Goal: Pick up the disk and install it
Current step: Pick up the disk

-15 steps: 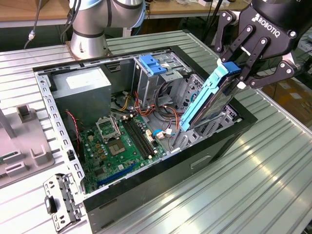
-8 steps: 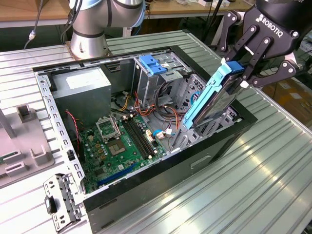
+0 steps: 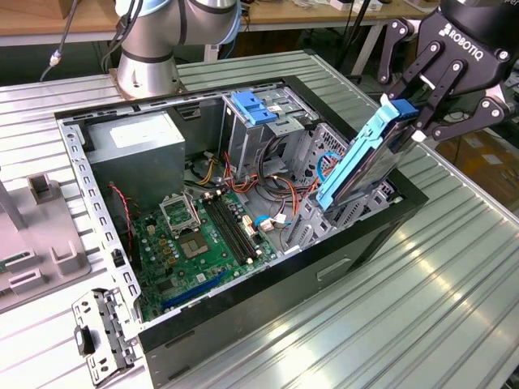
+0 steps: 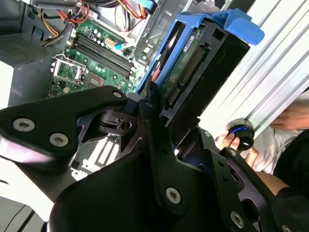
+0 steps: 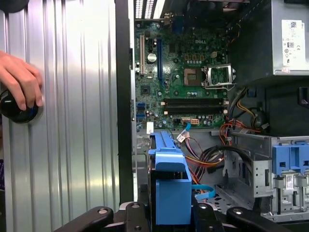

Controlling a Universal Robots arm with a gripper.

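Clamping the rigid, likely fragile disk (image 3: pixel 375 166) by its blue rails (image 3: pixel 349 158), the claw (image 3: pixel 415 120) hangs at the exterior view's two o'clock.

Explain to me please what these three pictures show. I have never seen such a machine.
This is a robot arm working on an open computer. The exterior view comes from a camera standing off the arm: the arm's grey base stands on a ribbed metal table, and the open computer case lies there with its green circuit board and grey power box showing. The black robot hand is shut on the disk, a flat drive in blue plastic rails, held tilted with its lower end inside the case. Both wrist views come from cameras riding on the arm, so they look along the disk into the case. A person's hand rests on a round black knob beside the case.
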